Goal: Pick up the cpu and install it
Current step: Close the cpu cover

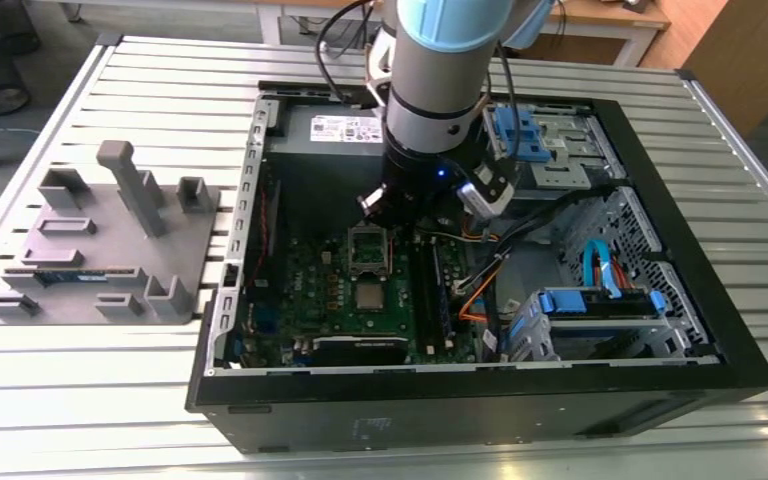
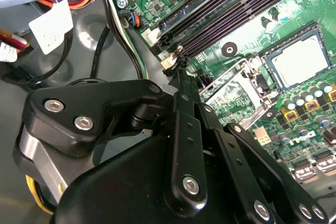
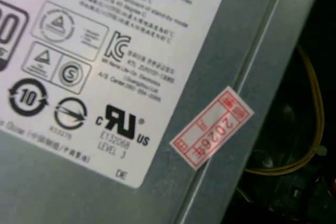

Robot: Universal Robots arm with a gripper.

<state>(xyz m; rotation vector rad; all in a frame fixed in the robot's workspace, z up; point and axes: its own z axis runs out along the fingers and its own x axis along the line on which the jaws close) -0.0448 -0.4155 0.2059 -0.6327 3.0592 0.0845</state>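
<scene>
Your tool [image 1: 387, 212] hangs low inside the open computer case [image 1: 704, 330], above the raised silver socket frame [image 1: 368, 250] on the motherboard [image 1: 311, 275]. In the second wrist view its fingers [image 2: 185, 114] run together to 1 closed point, with nothing seen between them.

The cpu [image 1: 371, 297] lies flat in its socket, just beyond the frame toward the case's front wall, near the tool but apart from it. In the second wrist view the cpu [image 2: 294, 62] sits past the frame [image 2: 233, 85], well off the fingertip line. It is square, so no long axis matters.

Around it you have the memory slots [image 2: 231, 9] running alongside, orange cables [image 1: 478, 290] on the exterior view's right, and the power supply [image 3: 105, 77] close by the wrist. The grey fixture tray [image 1: 91, 250] stands on the counter [image 1: 77, 400] outside the case.
</scene>
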